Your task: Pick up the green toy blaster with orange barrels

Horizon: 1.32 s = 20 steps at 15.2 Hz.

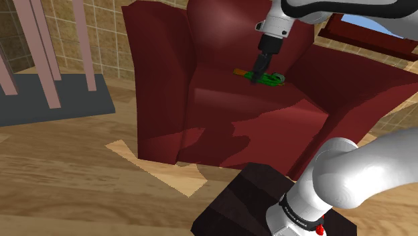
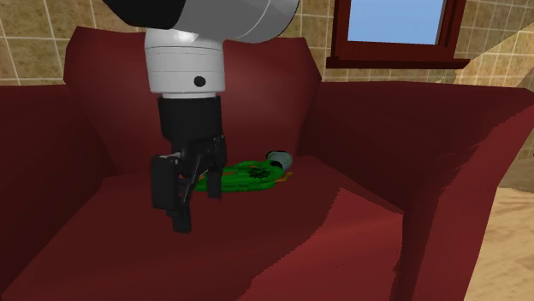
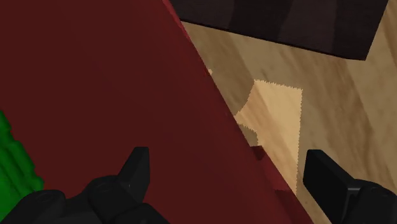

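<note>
2 black fingers (image 3: 135, 170) of the gripper (image 3: 230, 177) are standing well apart in the wrist view and are clasping nothing. Between them the seat edge of the dark red armchair (image 3: 95, 76) and the wood floor (image 3: 343, 95) are showing. The green toy blaster (image 3: 11, 167) is sitting outside that gap, beyond 1 finger, as a green patch.

Shoulder view: the gripper (image 1: 259, 72) is hanging from the white arm (image 1: 348, 10) over the back of the armchair (image 1: 221, 121) seat and is pointing down at the blaster (image 1: 269, 79). The blaster is lying flat on the cushion near the backrest.

Second exterior view: the gripper (image 2: 197, 190) is hanging low over the seat and is overlapping the blaster (image 2: 248, 177) at its end on that view's left. Whether they are touching cannot be told. A grey part (image 2: 279, 158) is sitting at the blaster's other end.

Also showing: the dark stand (image 1: 248, 201) on the floor, a pale tan patch (image 1: 167, 175) beside the armchair, and a red-framed window (image 2: 398, 26) in the tiled wall (image 2: 34, 17).
</note>
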Each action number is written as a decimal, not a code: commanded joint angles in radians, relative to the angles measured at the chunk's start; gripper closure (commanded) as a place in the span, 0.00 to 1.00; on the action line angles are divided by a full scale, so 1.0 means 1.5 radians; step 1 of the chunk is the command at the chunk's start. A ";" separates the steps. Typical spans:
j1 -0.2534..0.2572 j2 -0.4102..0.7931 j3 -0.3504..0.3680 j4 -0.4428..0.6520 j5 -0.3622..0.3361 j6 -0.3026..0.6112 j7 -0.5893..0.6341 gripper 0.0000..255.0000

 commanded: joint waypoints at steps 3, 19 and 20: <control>0.015 0.090 -0.056 0.083 -0.014 0.010 -0.124 0.00; 0.030 0.320 -0.156 0.249 0.027 0.072 -0.397 0.00; 0.030 0.320 -0.156 0.243 0.027 0.077 -0.397 0.00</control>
